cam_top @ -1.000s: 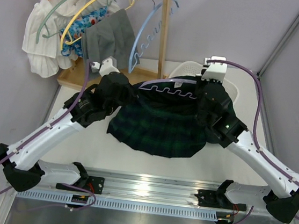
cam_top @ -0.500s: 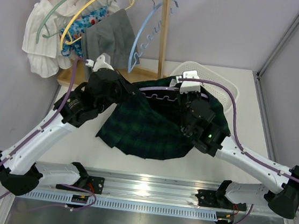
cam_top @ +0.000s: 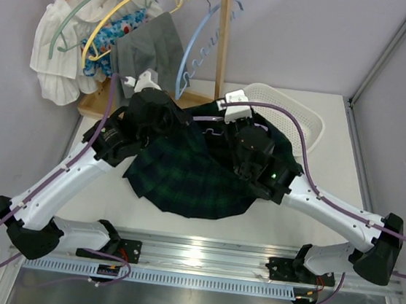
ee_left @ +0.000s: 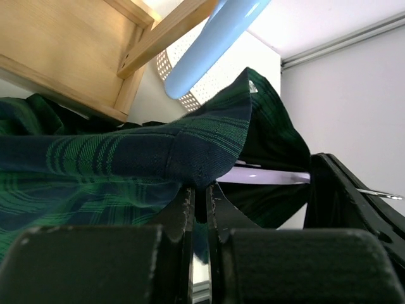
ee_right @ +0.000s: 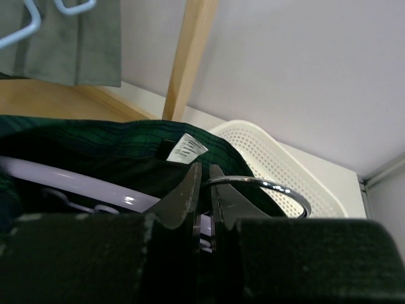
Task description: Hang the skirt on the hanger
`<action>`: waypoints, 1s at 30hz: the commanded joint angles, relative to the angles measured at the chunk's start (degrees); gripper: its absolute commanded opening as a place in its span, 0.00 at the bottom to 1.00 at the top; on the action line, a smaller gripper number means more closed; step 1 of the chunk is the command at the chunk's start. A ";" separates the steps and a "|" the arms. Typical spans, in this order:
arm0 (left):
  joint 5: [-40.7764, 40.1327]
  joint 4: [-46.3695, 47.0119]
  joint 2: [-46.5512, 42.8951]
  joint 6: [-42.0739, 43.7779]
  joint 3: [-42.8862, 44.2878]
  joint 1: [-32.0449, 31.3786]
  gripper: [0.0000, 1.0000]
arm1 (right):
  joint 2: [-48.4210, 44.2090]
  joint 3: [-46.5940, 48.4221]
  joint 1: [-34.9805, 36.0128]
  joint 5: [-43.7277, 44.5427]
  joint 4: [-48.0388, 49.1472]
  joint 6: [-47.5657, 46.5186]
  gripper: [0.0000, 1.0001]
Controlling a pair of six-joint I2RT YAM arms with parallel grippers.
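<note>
Skirt (cam_top: 193,173): dark green and navy plaid, pleated woven cloth. It hangs between the two arms over the bench (cam_top: 332,174), hem fanned out low, waistband up near the foot of the wooden rack (cam_top: 220,44).

- Handling, as judged: soft, limp, fairly bulky. It sags wherever unsupported, and the pleats will bunch. The waistband is the doubled, firmer edge and the sensible place to take hold.
- Left tool (ee_left: 201,196): fingers closed, pinching a fold of the waistband edge.
- Hanger (ee_right: 82,183): smooth pale lavender plastic, rigid, likely light and slick. Its bar sits inside the waistband, beside the white label (ee_right: 188,147).
- Right tool (ee_right: 204,180): fingers closed at the hanger's neck, where the shiny metal hook (ee_right: 266,185) comes out. This is the stiffest grip point.
- Nearby: white perforated basket (cam_top: 296,107) behind the skirt, and a light blue hanger (cam_top: 201,42) on the rack.
</note>
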 commanded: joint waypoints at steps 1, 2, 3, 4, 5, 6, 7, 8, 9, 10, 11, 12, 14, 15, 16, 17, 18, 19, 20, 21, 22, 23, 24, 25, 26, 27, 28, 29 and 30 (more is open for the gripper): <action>1.57 5.35 0.51 1.49 3.12 -0.15 0.00 | 0.67 7.81 0.79 -5.87 -1.22 5.20 0.00; 1.57 5.61 0.77 1.49 2.34 -0.24 0.00 | 1.11 9.05 0.70 -6.83 -2.55 6.17 0.00; 1.75 6.05 0.69 1.49 2.07 -0.24 0.00 | 1.46 10.11 0.70 -7.54 -3.69 6.88 0.00; 1.75 6.40 0.60 1.49 1.89 -0.24 0.00 | 2.08 10.90 0.70 -8.33 -5.36 7.32 0.00; 1.66 6.40 0.51 1.66 1.72 -0.24 0.00 | 2.43 11.43 0.70 -8.51 -5.55 7.24 0.00; 1.40 6.40 0.08 2.53 1.80 -0.24 0.00 | 2.61 11.53 0.61 -8.25 -5.81 7.24 0.00; 0.53 6.23 -0.19 3.15 1.80 -0.24 0.00 | 2.96 11.44 0.44 -7.90 -6.16 6.80 0.00; -0.18 5.88 -0.71 3.68 1.98 -0.24 0.00 | 3.05 11.53 0.17 -7.55 -6.51 6.71 0.00; -0.71 5.27 -1.59 5.34 1.63 -0.24 0.00 | 2.96 11.61 -0.35 -7.28 -7.38 6.88 0.00; -1.23 4.65 -2.03 6.14 1.80 -0.15 0.00 | 2.87 11.79 -0.70 -7.37 -7.74 7.15 0.00; -2.98 3.69 -2.56 7.02 1.72 -0.24 0.01 | 2.26 12.14 -1.14 -7.98 -7.92 7.76 0.00; -3.95 1.85 -3.00 8.24 1.80 -0.24 0.01 | 1.91 12.49 -2.19 -9.20 -8.09 8.03 0.00; -7.11 0.08 -4.58 9.13 1.80 -0.15 0.02 | 1.38 13.54 -3.25 -10.79 -10.27 8.64 0.00; -7.56 -0.19 -5.11 10.61 1.63 -0.15 0.04 | 1.21 15.03 -3.86 -11.75 -11.86 8.73 0.00; -7.57 0.07 -5.81 11.85 2.06 -0.15 0.09 | 1.38 15.91 -4.57 -13.76 -12.75 8.99 0.00; -6.00 0.77 -5.30 14.82 3.02 -0.15 0.28 | 1.47 17.05 -4.92 -15.87 -14.06 9.26 0.00; -4.94 0.78 -5.29 16.06 3.03 -0.15 0.28 | 1.38 17.32 -4.93 -15.89 -14.33 9.43 0.00; -3.63 -0.01 -3.72 17.21 6.69 -0.15 0.46 | 1.47 17.68 -4.93 -16.76 -14.77 9.87 0.00; -2.48 -0.88 -2.66 18.35 7.68 -0.15 0.50 | 1.55 17.94 -4.93 -17.21 -15.12 10.31 0.00; -0.56 -1.85 -1.78 20.19 10.30 -0.15 0.54 | 1.73 18.12 -4.93 -17.38 -15.91 10.84 0.00; 0.68 -2.64 -0.90 21.69 11.46 -0.15 0.61 | 1.56 18.21 -4.93 -18.00 -16.18 10.84 0.00; 2.09 -3.52 0.24 23.18 14.17 -0.15 0.65 | 1.47 18.03 -5.01 -18.18 -16.27 10.84 0.00; 4.80 -4.14 0.86 26.68 15.15 -0.15 0.69 | 1.38 18.03 -5.10 -18.61 -16.71 10.84 0.00; 6.13 -6.32 1.38 28.71 16.21 -0.15 0.76 | 1.12 18.20 -5.71 -20.44 -17.14 10.75 0.00; 7.19 -7.82 2.35 32.21 19.78 -0.15 0.80 | 0.94 18.38 -6.06 -21.16 -18.11 10.67 0.00; 7.37 -9.49 2.53 33.81 21.04 -0.15 0.87 | 0.77 18.56 -6.33 -21.60 -18.38 10.58 0.00; 7.29 -10.81 2.53 35.83 22.27 -0.15 0.89 | 0.68 19.17 -6.68 -22.21 -18.99 10.66 0.00; 6.50 -12.83 1.92 39.16 25.33 -0.15 0.90 | 0.59 19.61 -7.64 -23.18 -20.13 10.93 0.00; 5.71 -13.54 1.39 41.02 26.23 -0.15 0.92 | 0.41 20.05 -8.17 -23.88 -20.83 11.10 0.00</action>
